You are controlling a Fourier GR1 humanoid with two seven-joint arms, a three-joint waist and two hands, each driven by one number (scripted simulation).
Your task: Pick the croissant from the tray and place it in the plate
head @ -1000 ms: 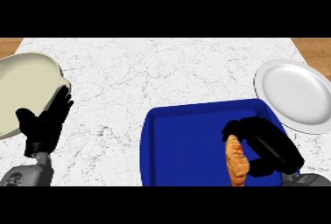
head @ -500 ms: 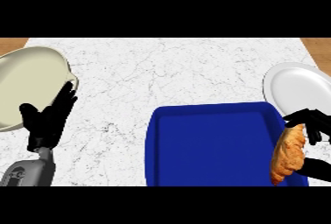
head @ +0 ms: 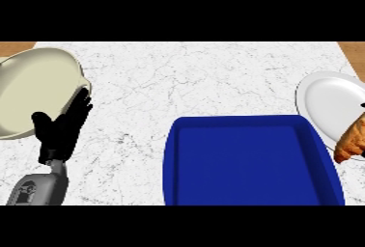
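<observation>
The golden-brown croissant [head: 350, 140] hangs at the view's right edge, over the gap between the blue tray [head: 242, 164] and the white plate [head: 324, 103]. It overlaps the plate's near rim. Only a black sliver of my right hand [head: 363, 104] shows above the croissant; the rest of the hand lies beyond the edge, shut on the croissant. The tray holds nothing. My left hand [head: 64, 126] rests open at the lower left, fingers up, far from the tray.
A large cream plate [head: 32, 91] lies at the far left, just beyond my left hand. White marble counter [head: 200, 77] spreads between the two plates and behind the tray. Brown strips show at the upper corners.
My right hand has carried the croissant up off the tray and rightward to the white plate's near rim, mostly leaving the view. The whole scene has shifted rightward in view. The left hand stays put.
</observation>
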